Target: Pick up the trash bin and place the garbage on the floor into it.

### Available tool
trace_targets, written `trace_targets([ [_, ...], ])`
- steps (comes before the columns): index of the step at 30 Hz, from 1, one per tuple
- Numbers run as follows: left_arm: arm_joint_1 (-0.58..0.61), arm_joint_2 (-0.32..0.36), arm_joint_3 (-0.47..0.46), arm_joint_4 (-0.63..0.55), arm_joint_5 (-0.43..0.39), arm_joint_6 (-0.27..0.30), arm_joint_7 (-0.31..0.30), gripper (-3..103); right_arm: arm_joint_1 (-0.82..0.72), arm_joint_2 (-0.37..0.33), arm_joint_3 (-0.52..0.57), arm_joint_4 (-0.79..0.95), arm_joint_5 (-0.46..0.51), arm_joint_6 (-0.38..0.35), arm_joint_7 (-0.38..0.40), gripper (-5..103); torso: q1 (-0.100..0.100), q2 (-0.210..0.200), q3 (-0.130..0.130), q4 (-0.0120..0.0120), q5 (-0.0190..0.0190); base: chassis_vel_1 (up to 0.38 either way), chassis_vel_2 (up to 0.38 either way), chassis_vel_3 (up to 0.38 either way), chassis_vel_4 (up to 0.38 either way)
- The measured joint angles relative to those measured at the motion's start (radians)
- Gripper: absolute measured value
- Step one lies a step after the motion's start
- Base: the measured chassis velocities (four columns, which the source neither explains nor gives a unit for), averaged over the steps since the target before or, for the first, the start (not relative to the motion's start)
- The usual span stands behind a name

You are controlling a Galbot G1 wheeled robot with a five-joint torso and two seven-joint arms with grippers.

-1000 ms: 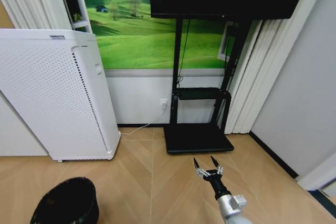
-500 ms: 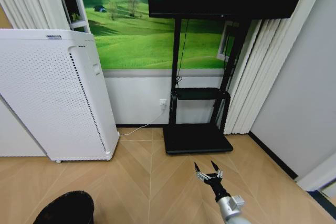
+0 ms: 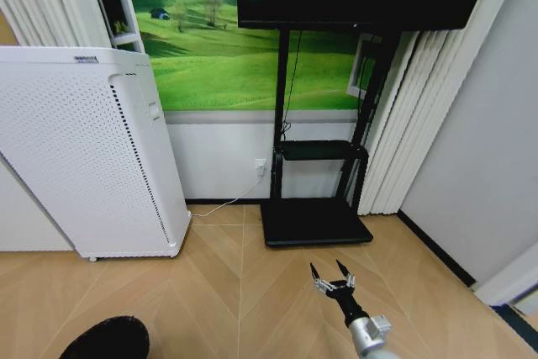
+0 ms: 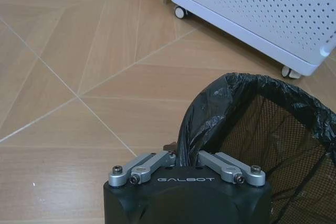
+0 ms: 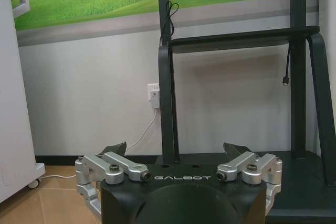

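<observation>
Black trash bin (image 4: 262,129) gripped by left claw (image 4: 186,166).

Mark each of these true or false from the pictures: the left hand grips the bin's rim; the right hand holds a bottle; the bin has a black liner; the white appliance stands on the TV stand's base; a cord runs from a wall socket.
1. The left hand grips the rim of the bin. True.
2. The right hand holds a bottle. False: it is open and empty, held above the floor.
3. The bin has a black liner. True.
4. The white appliance stands on the base of the TV stand. False: it stands on the floor beside it, on its own wheels.
5. A cord runs from a wall socket. True.
</observation>
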Motion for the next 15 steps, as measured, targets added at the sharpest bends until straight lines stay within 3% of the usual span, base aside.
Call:
trace_targets([
  [4, 0.0, -0.006, 0.019, 0.009, 0.021, -0.004, 0.009, 0, 0.008, -0.003, -0.001, 0.001, 0.001, -0.001, 0.002, 100, 0.0, 0.0, 0.0, 0.0002, 0.0003, 0.0, 0.0, 0.0, 0.0],
  [10, 0.014, -0.018, 0.022, 0.006, 0.049, -0.004, 0.046, 19, 0.013, -0.003, -0.009, 0.001, -0.001, -0.002, 0.007, 100, 0.0, 0.0, 0.0, 0.0002, 0.0001, 0.0, 0.0, 0.0, 0.0],
  [15, 0.036, -0.032, 0.008, -0.004, 0.054, -0.002, 0.064, 40, 0.027, -0.004, -0.011, -0.006, 0.005, -0.004, 0.007, 100, 0.0, 0.0, 0.0, 0.0001, 0.0, 0.0, 0.0, 0.0, 0.0],
])
